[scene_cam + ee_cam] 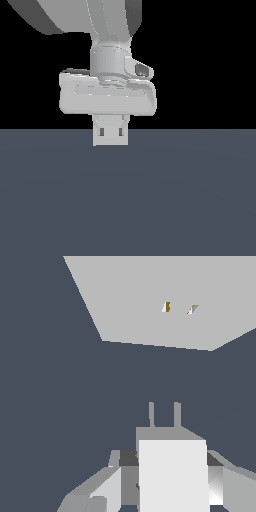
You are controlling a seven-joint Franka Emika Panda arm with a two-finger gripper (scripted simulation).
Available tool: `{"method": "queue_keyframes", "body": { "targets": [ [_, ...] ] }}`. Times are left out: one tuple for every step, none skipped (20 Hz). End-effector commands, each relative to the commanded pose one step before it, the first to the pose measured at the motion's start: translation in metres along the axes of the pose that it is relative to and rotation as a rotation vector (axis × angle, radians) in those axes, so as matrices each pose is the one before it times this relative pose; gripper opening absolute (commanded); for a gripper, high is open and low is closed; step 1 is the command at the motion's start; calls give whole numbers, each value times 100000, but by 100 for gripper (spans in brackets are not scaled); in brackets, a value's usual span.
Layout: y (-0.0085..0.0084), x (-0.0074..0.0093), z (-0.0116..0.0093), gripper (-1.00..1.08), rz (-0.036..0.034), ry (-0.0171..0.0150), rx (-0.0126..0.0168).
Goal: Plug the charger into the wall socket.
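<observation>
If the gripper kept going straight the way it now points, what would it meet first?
Probably the bare floor: the gripper points down, shut on the small white charger block, whose two prongs point towards the flat white square wall socket plate off to the side. Depth is unclear.

The arm fills the upper centre of the exterior view: smooth light-grey casing with a darker grey band. A cylindrical wrist flange joins a wide, rounded, pale-grey gripper body. A small dark recess marks the flange's side.
</observation>
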State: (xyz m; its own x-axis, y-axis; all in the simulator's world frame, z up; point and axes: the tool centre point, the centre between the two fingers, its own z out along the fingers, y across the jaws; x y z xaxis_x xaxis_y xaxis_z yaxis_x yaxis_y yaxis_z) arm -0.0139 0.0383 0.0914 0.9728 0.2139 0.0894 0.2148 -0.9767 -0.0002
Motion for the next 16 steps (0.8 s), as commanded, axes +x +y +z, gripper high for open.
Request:
{"method": "queue_keyframes", "body": {
  "targets": [
    [-49,590,-284,-100,3581,-52,-345],
    [-22,190,-88,-100,1100,-14,-103],
    [-17,171,-78,-100,989,-14,-92],
    [-14,152,-69,-100,875,-14,-81],
    [-9,133,-59,-100,763,-13,-70],
    [-7,114,-49,-100,645,-13,-58],
    [-1,94,-39,-100,533,-13,-47],
    [4,74,-29,-100,418,-13,-35],
    [6,55,-19,-100,300,-12,-24],
    [8,33,-10,-100,182,-9,-13],
    [10,11,-3,-100,69,-4,-5],
    [0,0,0,-100,0,0,0],
    [0,0,0,-100,0,0,0],
    [0,0,0,-100,0,0,0],
    [-8,-19,12,-100,-97,-8,9],
    [0,17,2,-100,0,0,0]
  ]
}}
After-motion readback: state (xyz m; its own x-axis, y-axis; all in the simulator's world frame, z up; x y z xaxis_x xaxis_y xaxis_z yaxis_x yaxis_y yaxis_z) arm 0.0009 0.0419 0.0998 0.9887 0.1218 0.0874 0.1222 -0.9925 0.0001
